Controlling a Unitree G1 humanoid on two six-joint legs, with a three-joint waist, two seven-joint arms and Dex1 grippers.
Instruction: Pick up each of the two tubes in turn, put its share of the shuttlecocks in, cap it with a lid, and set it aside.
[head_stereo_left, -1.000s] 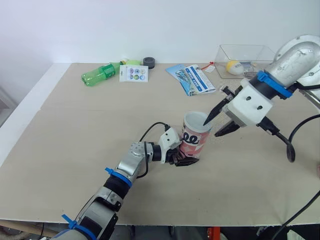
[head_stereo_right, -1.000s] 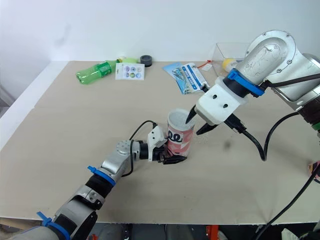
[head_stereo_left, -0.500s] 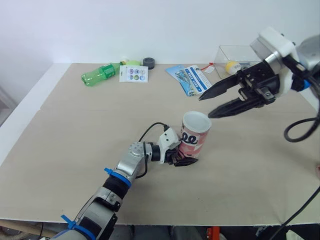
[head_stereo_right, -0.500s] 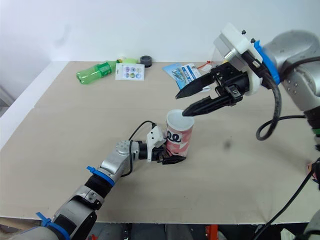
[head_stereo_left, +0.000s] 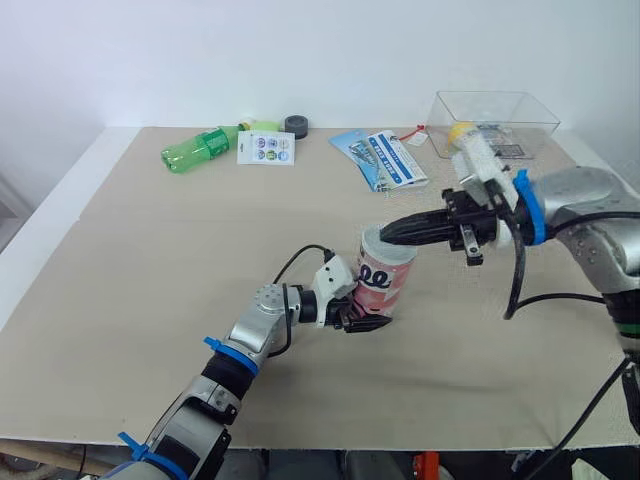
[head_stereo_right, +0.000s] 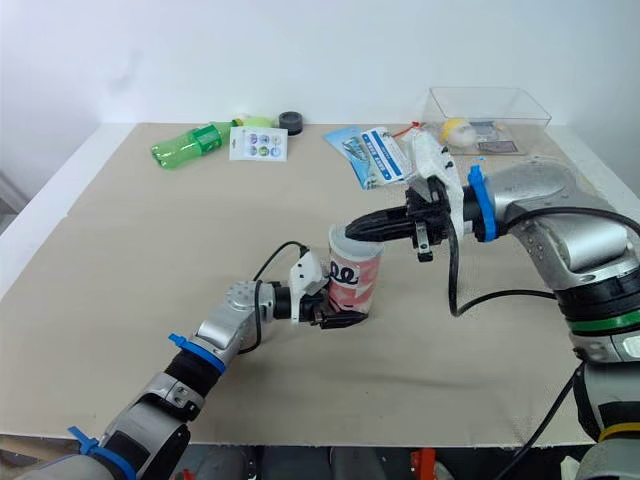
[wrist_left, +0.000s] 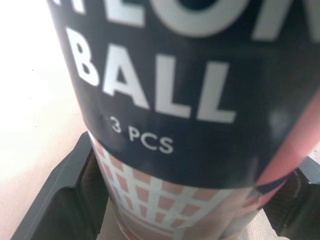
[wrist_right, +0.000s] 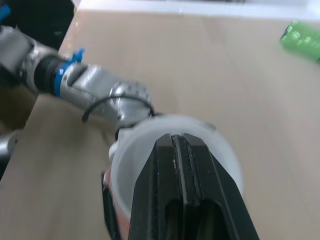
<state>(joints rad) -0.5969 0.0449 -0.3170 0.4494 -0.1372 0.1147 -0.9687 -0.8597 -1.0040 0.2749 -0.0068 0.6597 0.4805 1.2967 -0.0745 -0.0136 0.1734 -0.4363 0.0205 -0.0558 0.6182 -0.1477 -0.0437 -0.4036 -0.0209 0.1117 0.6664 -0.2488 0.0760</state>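
Note:
A pink and white tube (head_stereo_left: 384, 283) stands upright on the table's middle. Its dark label reads "BALL 3 PCS" in the left wrist view (wrist_left: 165, 100). My left gripper (head_stereo_left: 357, 317) is shut on the tube's base, one black finger (wrist_left: 55, 200) on each side. My right gripper (head_stereo_left: 391, 233) reaches in level from the right, shut, with its fingertips lying over the tube's white mouth (wrist_right: 150, 135). Nothing shows between its fingers (wrist_right: 165, 200). The fingers hide the inside of the tube.
Along the far edge lie a green bottle (head_stereo_left: 200, 148), a sticker card (head_stereo_left: 267, 147), a black round lid (head_stereo_left: 297, 125) and two blue leaflets (head_stereo_left: 388, 158). A clear bin (head_stereo_left: 495, 112) holding a yellow ball (head_stereo_left: 462, 131) stands at the back right.
My right gripper was open above the tube; it has turned level and shut over the tube's mouth. The left gripper and tube stayed put.

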